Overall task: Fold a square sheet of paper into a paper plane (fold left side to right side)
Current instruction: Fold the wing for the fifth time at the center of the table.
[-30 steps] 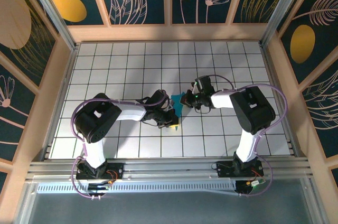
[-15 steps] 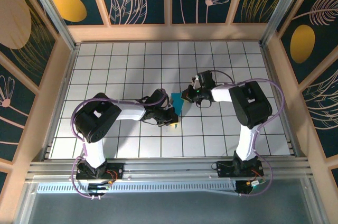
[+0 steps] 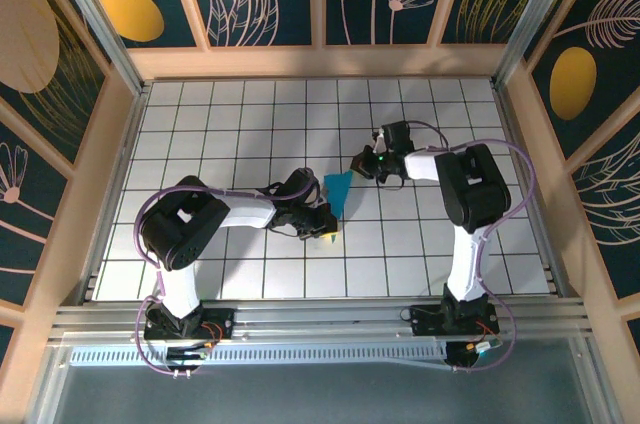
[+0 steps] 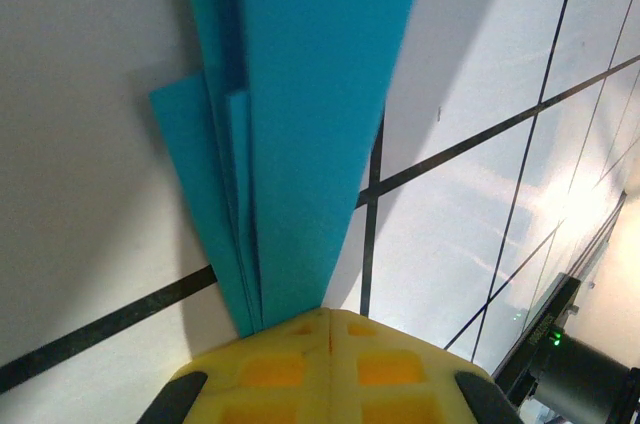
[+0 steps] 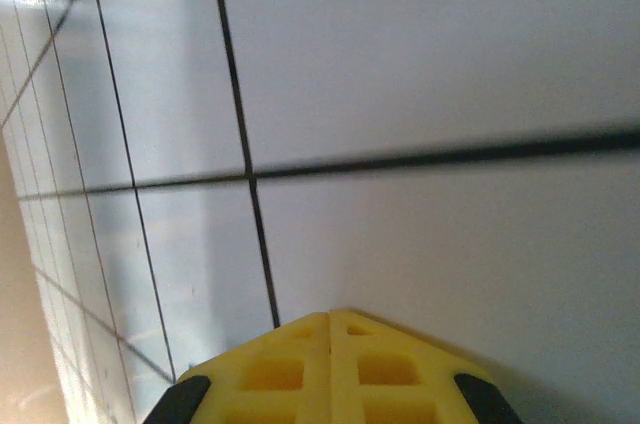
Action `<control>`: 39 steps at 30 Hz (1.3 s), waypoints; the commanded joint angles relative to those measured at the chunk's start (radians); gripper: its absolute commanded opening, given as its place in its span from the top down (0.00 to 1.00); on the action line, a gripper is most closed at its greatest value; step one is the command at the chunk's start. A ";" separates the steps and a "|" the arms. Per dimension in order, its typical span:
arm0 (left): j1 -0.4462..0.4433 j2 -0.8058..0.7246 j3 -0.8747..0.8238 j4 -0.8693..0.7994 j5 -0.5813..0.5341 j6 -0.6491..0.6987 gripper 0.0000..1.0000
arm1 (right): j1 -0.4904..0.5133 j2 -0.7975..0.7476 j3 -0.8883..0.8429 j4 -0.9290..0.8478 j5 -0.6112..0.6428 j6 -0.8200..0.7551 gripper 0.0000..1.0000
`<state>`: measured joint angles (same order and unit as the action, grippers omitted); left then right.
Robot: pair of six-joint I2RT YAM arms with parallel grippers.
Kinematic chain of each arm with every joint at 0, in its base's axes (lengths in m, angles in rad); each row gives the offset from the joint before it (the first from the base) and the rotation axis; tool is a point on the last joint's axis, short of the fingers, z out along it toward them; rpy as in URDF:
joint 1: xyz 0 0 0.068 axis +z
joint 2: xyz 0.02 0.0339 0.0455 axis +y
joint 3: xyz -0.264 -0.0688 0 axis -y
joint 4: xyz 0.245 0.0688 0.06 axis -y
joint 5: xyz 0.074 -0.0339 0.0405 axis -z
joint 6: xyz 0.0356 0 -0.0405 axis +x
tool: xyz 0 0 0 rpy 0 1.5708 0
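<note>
From where I stand, a slim wedge of bright cyan-blue folded paper (image 3: 338, 192) lies near the middle of the white tiled tabletop with black grid lines (image 3: 200, 124); its wide end points toward the far wall and its narrow tip toward the arms' bases. In the left wrist camera the wedge (image 4: 300, 134) shows several stacked layers fanning out slightly at their edges, lying flat across a dark grid line.

The left gripper (image 3: 328, 230) reaches in from the left and sits right at the narrow tip; seen up close, the left gripper (image 4: 330, 322) has its yellow fingertips (image 4: 280, 369) clenched flush against each other, nothing visible between them; the paper's point runs in beneath them; whether they press it down I cannot tell.

The right gripper (image 3: 357, 165) hovers low just beside the right corner of the wide end; from above I cannot tell whether it touches the paper. In its own camera the right gripper (image 5: 330, 322) is clenched too, yellow fingertips (image 5: 385, 374) meeting along a thin seam, grasping nothing, with bare white tile and crossing grid lines under it.
</note>
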<state>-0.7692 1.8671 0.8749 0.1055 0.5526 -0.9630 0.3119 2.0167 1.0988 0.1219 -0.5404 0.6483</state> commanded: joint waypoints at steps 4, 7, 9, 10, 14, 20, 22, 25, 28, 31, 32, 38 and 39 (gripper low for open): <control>-0.003 0.002 -0.038 -0.100 -0.020 0.004 1.00 | -0.041 -0.003 0.091 -0.062 0.054 -0.056 1.00; -0.004 -0.034 -0.004 -0.077 -0.036 0.014 0.98 | -0.047 -0.060 0.085 -0.091 0.075 -0.069 1.00; -0.004 -0.064 0.034 -0.063 -0.048 0.027 0.91 | -0.048 -0.109 0.068 -0.112 0.092 -0.075 1.00; -0.004 -0.081 0.056 -0.060 -0.056 0.039 0.89 | -0.047 -0.139 0.050 -0.119 0.102 -0.075 1.00; -0.002 -0.201 0.124 -0.065 -0.143 0.102 0.80 | -0.043 -0.278 -0.030 -0.151 0.151 -0.078 0.86; 0.028 -0.424 0.069 -0.103 -0.417 0.153 0.66 | 0.030 -0.445 -0.094 -0.291 0.304 -0.076 0.62; 0.037 -0.491 0.038 -0.129 -0.538 0.155 0.61 | 0.083 -0.463 -0.085 -0.353 0.370 -0.069 0.57; 0.039 -0.574 0.002 -0.168 -0.702 0.156 0.54 | 0.181 -0.448 -0.050 -0.452 0.488 -0.050 0.51; 0.042 -0.644 -0.037 -0.181 -0.823 0.150 0.46 | 0.280 -0.391 0.009 -0.539 0.586 -0.023 0.48; 0.044 -0.701 -0.074 -0.191 -0.919 0.131 0.40 | 0.360 -0.317 0.077 -0.614 0.661 0.001 0.46; 0.044 -0.719 -0.086 -0.193 -0.942 0.128 0.39 | 0.382 -0.295 0.099 -0.638 0.684 0.009 0.45; 0.046 -0.791 -0.141 -0.197 -1.019 0.125 0.34 | 0.478 -0.161 0.234 -0.732 0.772 0.035 0.42; 0.046 -0.796 -0.144 -0.200 -1.022 0.127 0.34 | 0.489 -0.138 0.250 -0.744 0.779 0.037 0.42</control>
<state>-0.7311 1.0939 0.7460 -0.0765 -0.3923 -0.8349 0.7795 1.8370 1.3029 -0.5224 0.1440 0.6540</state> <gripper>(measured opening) 0.661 0.578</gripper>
